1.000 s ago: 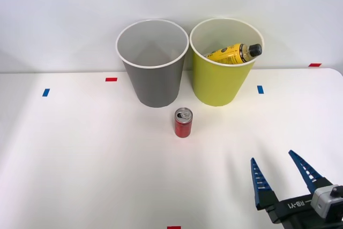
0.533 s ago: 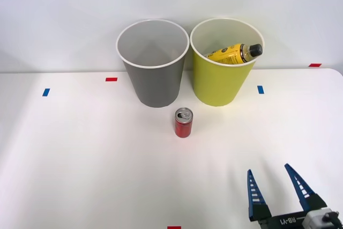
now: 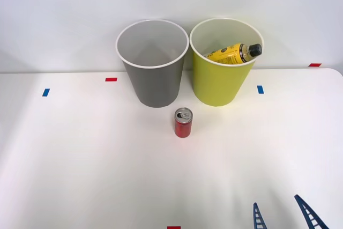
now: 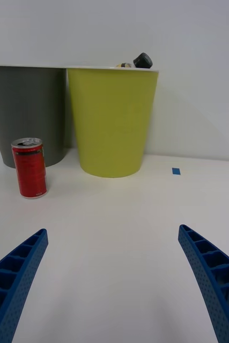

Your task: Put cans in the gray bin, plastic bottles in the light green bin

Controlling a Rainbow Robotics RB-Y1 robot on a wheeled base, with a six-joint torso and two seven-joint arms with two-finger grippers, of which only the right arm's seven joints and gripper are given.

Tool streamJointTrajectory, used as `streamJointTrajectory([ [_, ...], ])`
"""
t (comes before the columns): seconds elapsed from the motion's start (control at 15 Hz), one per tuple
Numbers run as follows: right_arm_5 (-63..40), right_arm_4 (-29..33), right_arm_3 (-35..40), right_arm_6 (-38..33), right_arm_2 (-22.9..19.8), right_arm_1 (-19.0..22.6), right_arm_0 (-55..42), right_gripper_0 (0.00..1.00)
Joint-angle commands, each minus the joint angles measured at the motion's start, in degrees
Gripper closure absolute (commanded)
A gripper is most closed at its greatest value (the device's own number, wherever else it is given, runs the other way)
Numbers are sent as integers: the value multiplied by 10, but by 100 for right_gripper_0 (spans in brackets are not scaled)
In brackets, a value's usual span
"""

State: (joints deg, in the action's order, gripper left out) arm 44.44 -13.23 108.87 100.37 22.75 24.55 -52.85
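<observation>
Bright, even light; soft shadows on the white table (image 3: 80,159), everything sharp

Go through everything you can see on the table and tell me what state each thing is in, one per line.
Small red metal can: upright on the table, in front of the bins, not yet sorted.
Yellow plastic bottle with black cap: lying tilted inside the light green bin, cap on.
Tall gray plastic bin: upright.
Tall light green plastic bin: upright, holding the bottle.
Right gripper: open, holding nothing.

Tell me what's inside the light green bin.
A yellow plastic bottle with a black cap leans inside the light green bin, neck near the rim. The bin's bottom is hidden by its wall.
</observation>
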Motion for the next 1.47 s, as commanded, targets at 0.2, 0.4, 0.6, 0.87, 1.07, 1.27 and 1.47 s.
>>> streamJointTrajectory([
  [0.2, 68, -15, -58, -8, 9, 7, -4, 17],
  [0.4, 75, -7, -58, -13, 11, 8, -4, 18],
  [0.6, 75, -7, -58, -13, 11, 8, -4, 18],
  [0.87, 75, -7, -58, -13, 11, 8, -4, 17],
  [1.07, 75, -7, -58, -13, 11, 8, -4, 18],
  [1.27, 75, -7, -58, -13, 11, 8, -4, 17],
  [1.47, 75, -7, -58, -13, 11, 8, -4, 18],
])
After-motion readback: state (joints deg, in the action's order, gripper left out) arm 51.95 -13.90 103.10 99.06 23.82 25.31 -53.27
